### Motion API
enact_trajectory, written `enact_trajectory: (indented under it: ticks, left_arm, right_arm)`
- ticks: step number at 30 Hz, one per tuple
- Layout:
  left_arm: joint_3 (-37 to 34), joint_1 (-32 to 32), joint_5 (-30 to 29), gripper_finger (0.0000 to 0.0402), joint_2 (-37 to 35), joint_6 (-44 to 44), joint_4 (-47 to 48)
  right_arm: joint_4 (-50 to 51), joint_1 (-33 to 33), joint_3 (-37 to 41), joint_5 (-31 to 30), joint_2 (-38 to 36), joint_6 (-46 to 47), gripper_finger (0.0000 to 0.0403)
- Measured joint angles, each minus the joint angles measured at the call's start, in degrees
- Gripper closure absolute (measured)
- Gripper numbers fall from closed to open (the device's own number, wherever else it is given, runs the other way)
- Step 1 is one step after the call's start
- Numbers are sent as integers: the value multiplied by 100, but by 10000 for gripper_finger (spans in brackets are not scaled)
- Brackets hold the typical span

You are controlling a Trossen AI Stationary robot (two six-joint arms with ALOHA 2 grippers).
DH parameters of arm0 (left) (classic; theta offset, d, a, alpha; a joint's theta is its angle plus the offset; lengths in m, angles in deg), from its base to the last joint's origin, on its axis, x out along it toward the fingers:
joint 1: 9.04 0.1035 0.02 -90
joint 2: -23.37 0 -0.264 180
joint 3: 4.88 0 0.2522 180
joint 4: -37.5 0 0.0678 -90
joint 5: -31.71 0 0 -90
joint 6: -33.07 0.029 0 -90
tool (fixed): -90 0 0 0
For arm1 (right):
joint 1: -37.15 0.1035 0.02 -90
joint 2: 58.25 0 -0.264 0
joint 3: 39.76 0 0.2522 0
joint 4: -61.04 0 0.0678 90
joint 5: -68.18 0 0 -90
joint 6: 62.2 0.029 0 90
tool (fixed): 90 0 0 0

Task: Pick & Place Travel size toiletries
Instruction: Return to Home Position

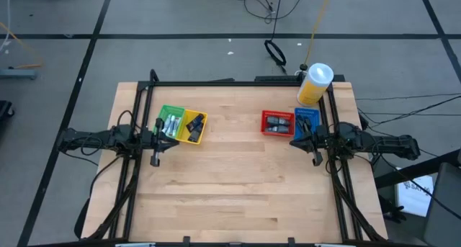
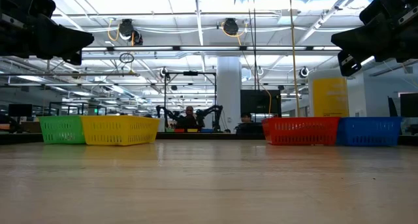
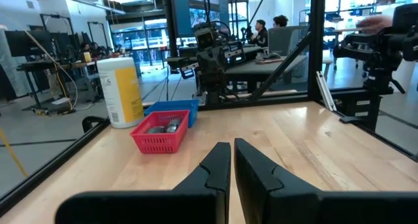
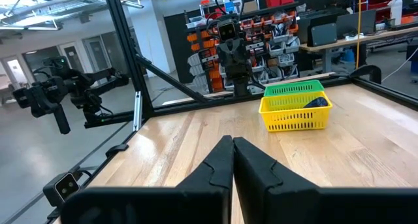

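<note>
the fingers [image 3: 217, 166] of your left gripper [image 3: 230, 145] are pressed together and grip nothing. the fingers [image 4: 221, 160] of your right gripper [image 4: 232, 142] are closed the same way, also empty. from above, you see the left gripper hovering at the left side of the table [image 1: 238, 189], just beside the green basket [image 1: 173, 109] and the yellow basket [image 1: 204, 129]. the right gripper hovers at the right side, over the near edge of the blue basket [image 1: 307, 111]. in the low view both arms hang well above the wood. the travel size toiletries [image 1: 274, 123] lie inside the baskets: dark and silver pieces in the red basket [image 1: 276, 113], pale tubes in the green one, dark pieces in the yellow one. you cannot tell what the blue basket holds. green and yellow sit touching side by side, and so do red and blue. the big yellow jar [image 1: 315, 85] with its white cap stands upright just behind the blue basket, at the table's far right corner.
</note>
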Motion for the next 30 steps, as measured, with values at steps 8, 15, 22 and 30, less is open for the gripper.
enact_trajectory:
  ticks: [8, 15, 22, 30]
  left_arm:
    - [2, 0, 4, 380, 0, -1, -7]
    - [13, 0, 13, 380, 0, 0, -13]
    - [13, 0, 12, 380, 0, 0, -20]
    - [13, 0, 12, 380, 1, -1, -18]
  right_arm:
    - [22, 1, 0, -1, -49, -79, 399]
    - [165, 10, -2, -452, -184, -1188, 399]
    - [382, 10, -2, -864, -181, -1044, 399]
    - [283, 12, -2, -890, -133, -1079, 399]
